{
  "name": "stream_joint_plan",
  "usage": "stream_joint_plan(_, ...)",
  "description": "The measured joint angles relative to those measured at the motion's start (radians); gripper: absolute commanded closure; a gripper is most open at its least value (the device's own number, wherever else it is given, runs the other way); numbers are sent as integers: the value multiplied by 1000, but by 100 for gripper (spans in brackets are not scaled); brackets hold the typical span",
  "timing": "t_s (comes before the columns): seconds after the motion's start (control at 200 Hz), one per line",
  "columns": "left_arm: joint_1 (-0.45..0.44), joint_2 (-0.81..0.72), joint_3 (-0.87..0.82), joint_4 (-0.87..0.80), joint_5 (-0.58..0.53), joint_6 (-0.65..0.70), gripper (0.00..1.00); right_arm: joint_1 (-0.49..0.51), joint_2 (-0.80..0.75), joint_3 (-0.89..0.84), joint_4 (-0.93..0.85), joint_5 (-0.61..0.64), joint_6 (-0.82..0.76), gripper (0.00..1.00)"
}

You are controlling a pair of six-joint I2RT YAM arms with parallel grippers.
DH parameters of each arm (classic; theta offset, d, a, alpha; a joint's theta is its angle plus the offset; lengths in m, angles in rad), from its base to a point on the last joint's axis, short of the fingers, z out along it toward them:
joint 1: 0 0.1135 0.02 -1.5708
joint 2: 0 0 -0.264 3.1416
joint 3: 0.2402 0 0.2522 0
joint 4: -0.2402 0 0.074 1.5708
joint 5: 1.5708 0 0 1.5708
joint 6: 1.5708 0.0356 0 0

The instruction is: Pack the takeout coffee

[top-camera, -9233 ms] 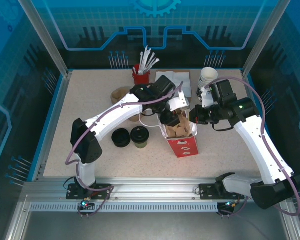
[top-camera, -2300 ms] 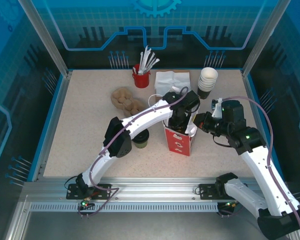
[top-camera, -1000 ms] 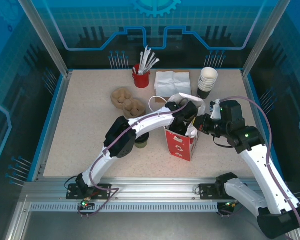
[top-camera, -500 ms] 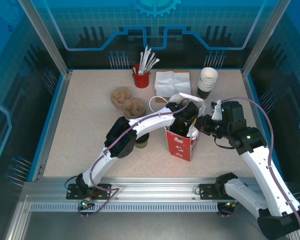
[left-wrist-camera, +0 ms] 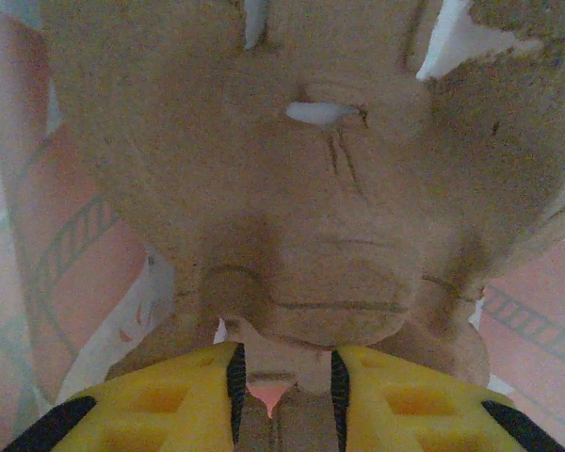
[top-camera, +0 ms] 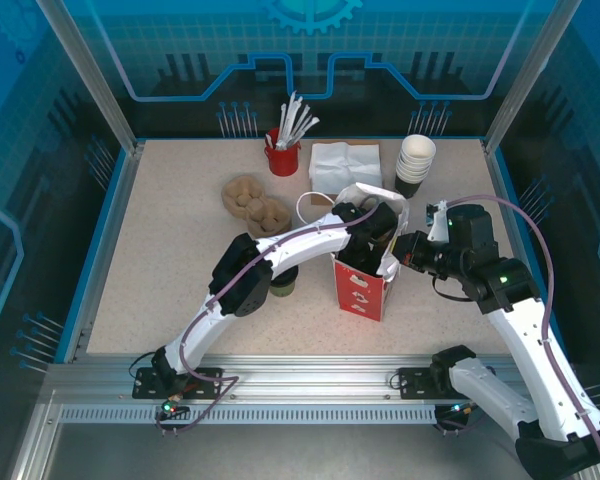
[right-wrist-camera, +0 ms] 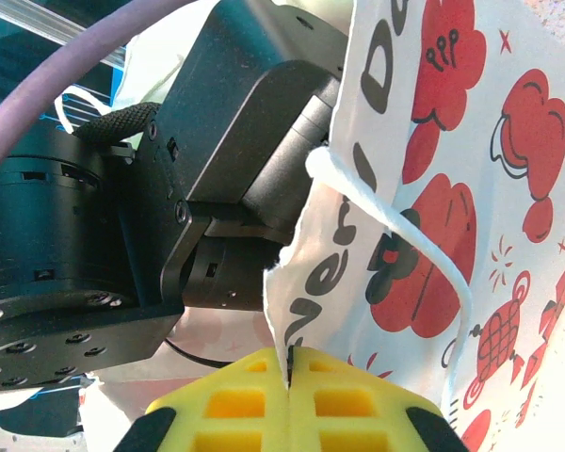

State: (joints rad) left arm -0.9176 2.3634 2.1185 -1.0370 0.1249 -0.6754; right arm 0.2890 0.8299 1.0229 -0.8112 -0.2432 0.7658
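Observation:
The takeout coffee (top-camera: 284,284), an olive-brown cup with a black lid, stands on the table left of the bag, partly hidden under my left arm. A red-and-white paper bag (top-camera: 358,290) stands mid-table, leaning slightly. My left gripper (top-camera: 366,254) reaches down into its mouth. In the left wrist view that gripper (left-wrist-camera: 284,388) is part open at the edge of a brown pulp cup carrier (left-wrist-camera: 320,217) inside the bag. My right gripper (top-camera: 403,252) is shut on the bag's right rim; the paper (right-wrist-camera: 433,188) is pinched between the yellow fingers of this gripper (right-wrist-camera: 290,363).
A second pulp carrier (top-camera: 255,203) lies at the back left. A red cup of stirrers (top-camera: 283,157), white napkins (top-camera: 345,162) and a tall stack of cups (top-camera: 415,165) line the back edge. The bag's cord handle (right-wrist-camera: 395,221) loops by my right fingers.
The left gripper has reached deeper into the bag. Over the last second the bag has shifted slightly, and the right gripper keeps its hold on the rim.

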Motion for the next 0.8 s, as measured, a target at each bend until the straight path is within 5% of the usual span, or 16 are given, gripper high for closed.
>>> stream_joint_plan(0.8, 4, -134, 113, -80, -64, -7, 57, 0, 48, 32, -5, 7, -14, 100)
